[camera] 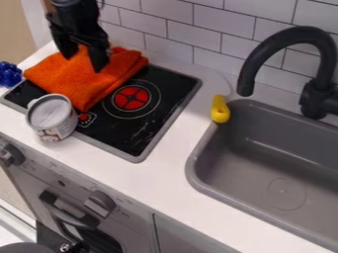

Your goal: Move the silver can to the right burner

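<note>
You can see a folded, fuzzy orange cloth [72,81], a bumpy blue thing [9,74] at the left edge, and a small yellow thing [220,110] by the big gray sink [264,168] with its bent black tap [248,69].

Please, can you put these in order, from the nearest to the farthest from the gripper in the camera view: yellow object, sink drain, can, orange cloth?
1. Orange cloth: on the stove, right at the gripper.
2. Can: at the stove's front edge, lower left in the picture.
3. Yellow object: to the right, by the sink's rim.
4. Sink drain: far lower right.
</note>
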You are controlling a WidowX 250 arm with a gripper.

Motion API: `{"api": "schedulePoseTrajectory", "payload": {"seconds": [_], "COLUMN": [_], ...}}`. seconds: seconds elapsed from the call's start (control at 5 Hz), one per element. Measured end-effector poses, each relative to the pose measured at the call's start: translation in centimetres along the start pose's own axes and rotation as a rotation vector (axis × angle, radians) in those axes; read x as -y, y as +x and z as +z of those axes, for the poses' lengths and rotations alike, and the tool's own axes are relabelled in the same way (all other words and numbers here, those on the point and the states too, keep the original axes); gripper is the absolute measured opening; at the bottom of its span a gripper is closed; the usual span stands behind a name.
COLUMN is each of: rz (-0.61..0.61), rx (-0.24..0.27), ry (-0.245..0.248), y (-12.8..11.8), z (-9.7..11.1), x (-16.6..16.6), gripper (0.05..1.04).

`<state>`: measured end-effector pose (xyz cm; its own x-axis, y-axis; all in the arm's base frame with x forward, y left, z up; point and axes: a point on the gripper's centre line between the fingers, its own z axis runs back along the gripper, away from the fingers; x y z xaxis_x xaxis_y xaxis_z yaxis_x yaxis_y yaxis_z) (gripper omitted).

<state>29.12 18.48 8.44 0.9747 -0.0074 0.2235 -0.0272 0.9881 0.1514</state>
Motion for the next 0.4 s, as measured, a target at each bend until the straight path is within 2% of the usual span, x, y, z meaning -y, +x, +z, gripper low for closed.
{"api": "schedulePoseTrajectory", "payload": {"seconds": [0.4], "rz": [-0.322], "rx": [-0.019], "ry": [-0.107], "y": [-2.8], "z": [1.3], "x": [-2.9], "gripper": [0.996]}}
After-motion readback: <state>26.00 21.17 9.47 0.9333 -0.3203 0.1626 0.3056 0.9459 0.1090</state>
